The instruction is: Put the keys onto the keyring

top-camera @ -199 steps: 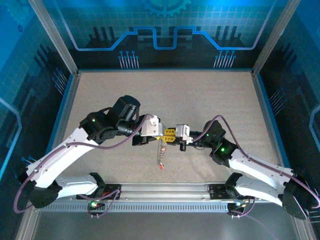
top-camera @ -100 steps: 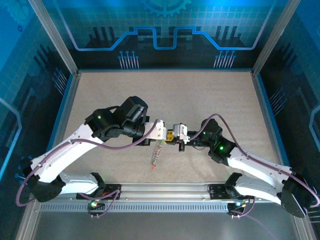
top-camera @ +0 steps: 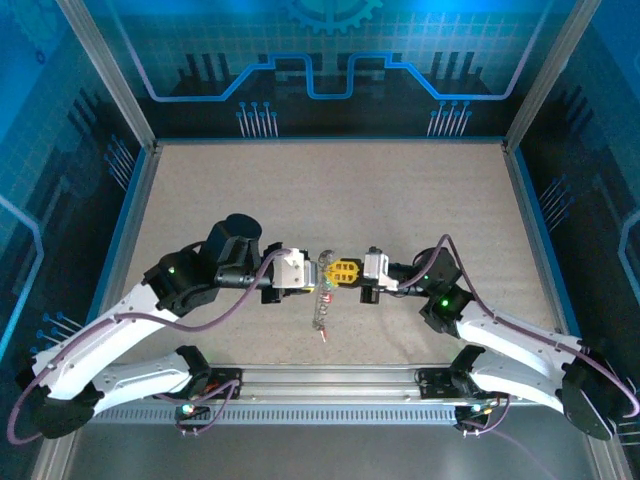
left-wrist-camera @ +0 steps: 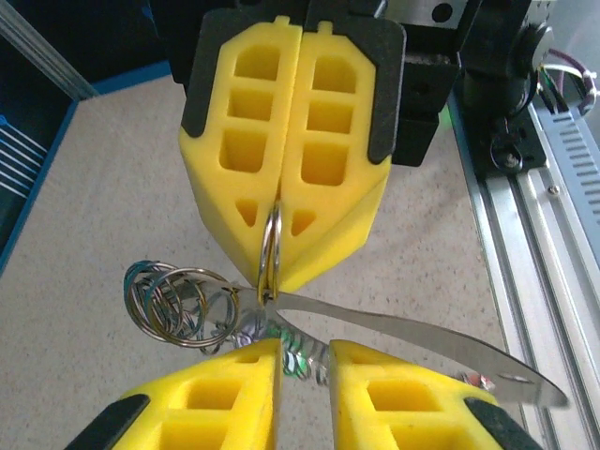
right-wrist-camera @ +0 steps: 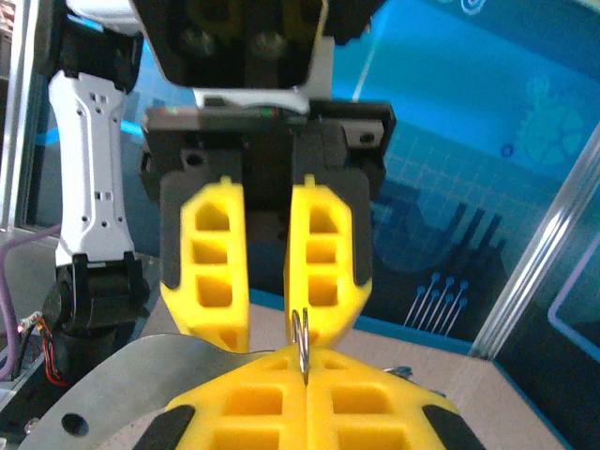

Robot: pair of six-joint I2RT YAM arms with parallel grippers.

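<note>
Two grippers meet nose to nose over the sandy table [top-camera: 400, 200], a little in front of the arm bases and roughly midway between them. The right gripper [top-camera: 333, 272] has its yellow fingers pressed flat together, and pinched in the seam between them is the keyring [left-wrist-camera: 271, 246], a thin wire loop seen edge-on from the left wrist, standing upright with its lower end poking out below the fingertips. The left gripper [top-camera: 313, 272] faces it just beside, its two yellow fingers [right-wrist-camera: 208, 272] standing apart with a plain gap between them and nothing gripped in that gap as far as I can see. From the meeting point a string of small linked rings [top-camera: 320, 303] hangs straight down toward the table, and at its bottom end sits the red key [top-camera: 323, 333] (the other keys are too small to pick out from above). Up close from the left wrist, a bunch of shiny overlapping rings [left-wrist-camera: 173, 302] fans out to the left of the keyring, and some of that tangle runs down into the gap between the left fingers. A flat silvery blade [left-wrist-camera: 412, 339] reaches from the foot of the keyring out to the right, passing just over the left gripper's right-hand finger; whether it touches that finger I cannot tell
</note>
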